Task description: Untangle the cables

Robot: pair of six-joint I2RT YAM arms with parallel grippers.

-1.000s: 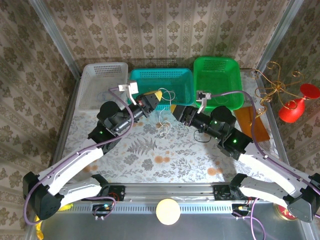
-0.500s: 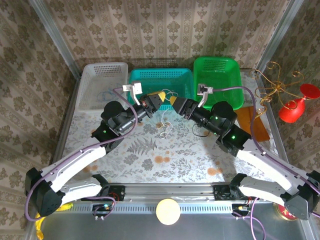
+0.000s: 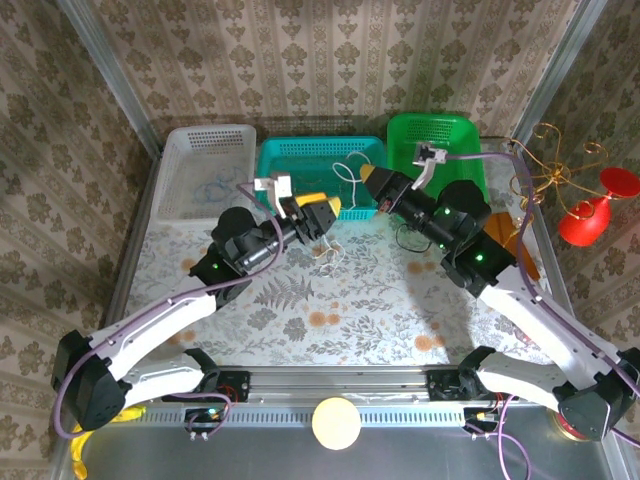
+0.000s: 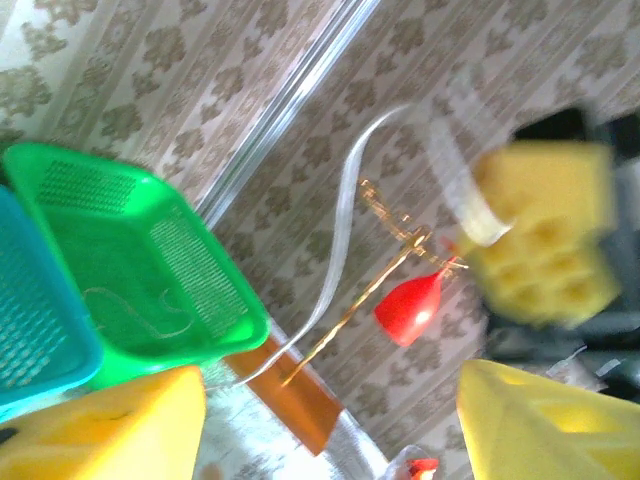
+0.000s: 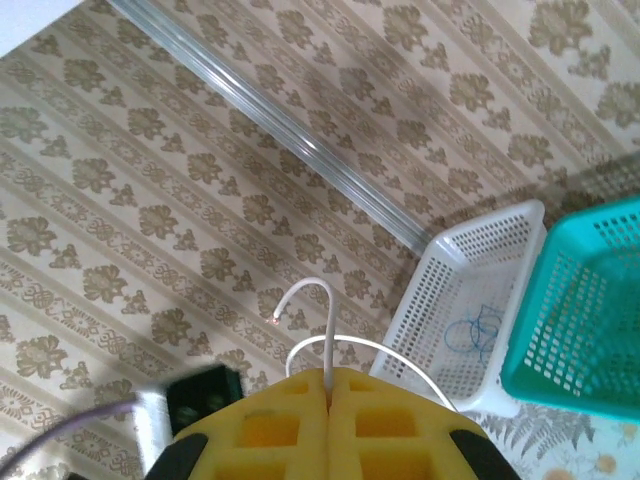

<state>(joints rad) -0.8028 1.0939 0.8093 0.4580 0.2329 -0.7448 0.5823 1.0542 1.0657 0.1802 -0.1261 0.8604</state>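
Note:
In the right wrist view my right gripper (image 5: 328, 385) is shut on a white cable (image 5: 325, 330), whose curled end sticks up from between the yellow pads. From above, that gripper (image 3: 372, 182) is raised over the teal basket (image 3: 300, 160) and the white cable (image 3: 347, 176) loops down from it. My left gripper (image 3: 322, 212) stands open just left of it with nothing between its yellow fingers (image 4: 100, 430). A small clump of pale cables (image 3: 325, 252) lies on the table below both grippers. A blue cable (image 5: 478, 328) lies in the white basket (image 5: 470, 270).
Along the back stand the white basket (image 3: 205, 150), the teal basket and a green basket (image 3: 440, 135). A gold wire stand (image 3: 545, 165), a red glass (image 3: 592, 215) and an orange-brown board (image 3: 505, 250) sit at the right edge.
My right gripper has shut on the white cable and risen toward the back right over the teal basket. My left gripper has opened and dropped slightly to the right.

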